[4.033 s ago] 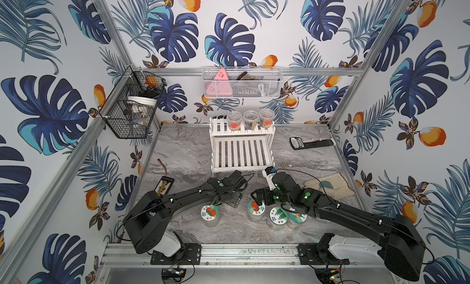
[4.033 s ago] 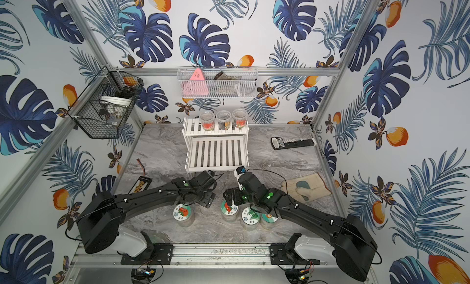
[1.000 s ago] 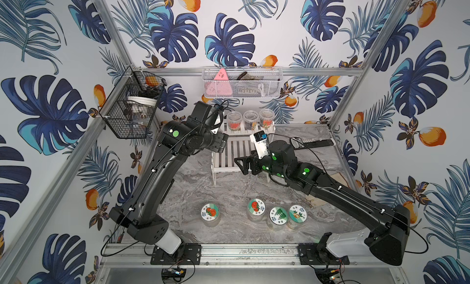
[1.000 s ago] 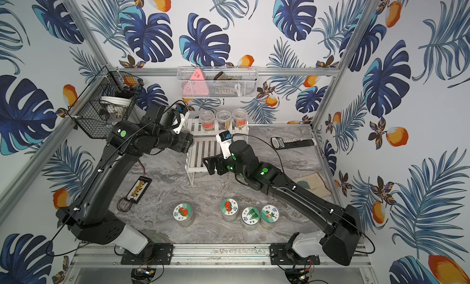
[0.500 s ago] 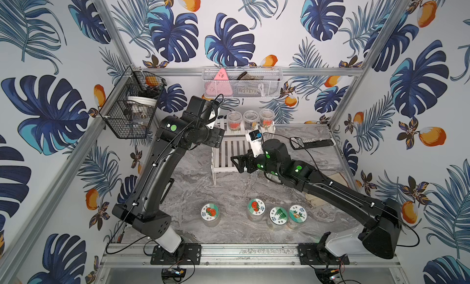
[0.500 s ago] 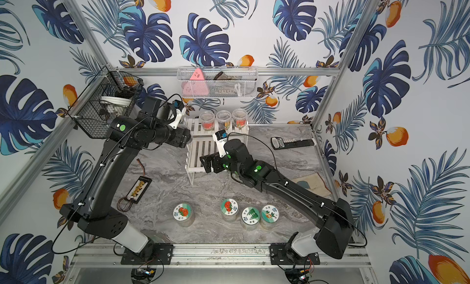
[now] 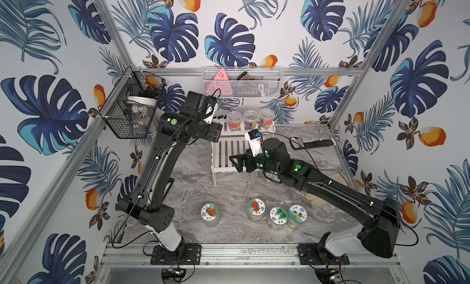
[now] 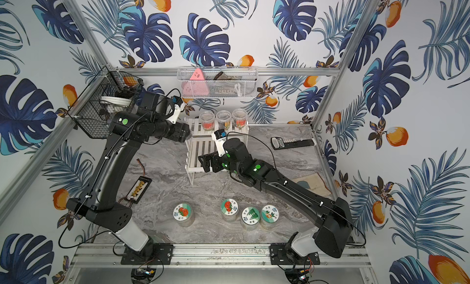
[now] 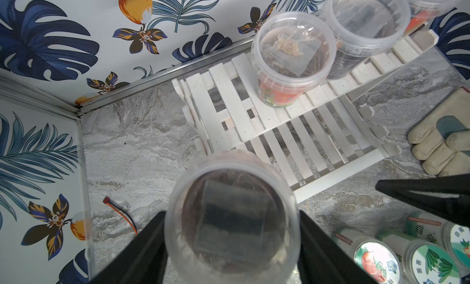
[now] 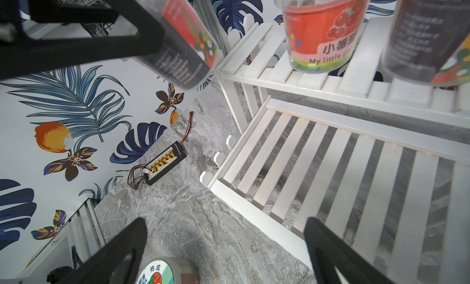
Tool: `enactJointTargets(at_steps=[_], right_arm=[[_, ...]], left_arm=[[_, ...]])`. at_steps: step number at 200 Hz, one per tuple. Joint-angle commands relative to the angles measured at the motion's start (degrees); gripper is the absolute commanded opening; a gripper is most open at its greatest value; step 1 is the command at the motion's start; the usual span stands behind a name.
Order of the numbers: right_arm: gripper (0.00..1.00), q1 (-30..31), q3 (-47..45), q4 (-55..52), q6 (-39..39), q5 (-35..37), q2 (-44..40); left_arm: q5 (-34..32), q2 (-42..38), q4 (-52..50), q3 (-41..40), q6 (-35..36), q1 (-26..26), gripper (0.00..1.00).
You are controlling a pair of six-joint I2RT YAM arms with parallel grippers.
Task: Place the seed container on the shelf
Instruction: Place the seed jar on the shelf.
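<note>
**Container held at the end of the shelf.** In the left wrist view we saw the seed container (image 9: 230, 191), a clear tub seen end-on, sitting squarely between the two black fingers of the left gripper (image 9: 232, 216). The fingers pressed against its opposite sides, so the claw was clamped on it. In the right wrist view the same container (image 10: 187, 46), with a red and black label, hung tilted in the air with one finger (image 10: 101, 33) across its wall. It was just beside the end of the upper tier of the shelf (image 10: 330, 155) and, as far as the blur let us judge, touched no board. In both top views the left gripper (image 7: 215, 133) (image 8: 183, 136) lay just left of centre, at the left end of the shelf (image 7: 226, 150) (image 8: 197, 149), and the container was hidden beneath the wrist. Three tubs (image 7: 250, 118) stood in a row on the upper tier. The right gripper (image 7: 235, 163) (image 10: 226, 247), jaws spread wide and empty, hovered at the front edge of the lower tier. Four lidded jars (image 7: 278, 216) stood on the table (image 7: 229, 191), lower centre of the frame.
</note>
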Motion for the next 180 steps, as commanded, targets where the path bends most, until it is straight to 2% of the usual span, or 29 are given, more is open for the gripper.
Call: enactJointTargets(at_steps=[1,41,180], right_arm=[[1.00,0.12,0.91,1.94,1.25,0.22,0.60],[1.00,0.12,-0.61,5.34,3.95,-1.61,0.25],[1.00,0.12,-1.67,5.51,4.72,2.65,1.10]], left_arm=[[1.36,0.84,1.68,1.59,1.11,0.68,0.77],[1.45,2.08,2.09,2.68,1.02,1.57,0.77],[1.69,9.53,3.44,9.09,0.58,1.85,0.74]])
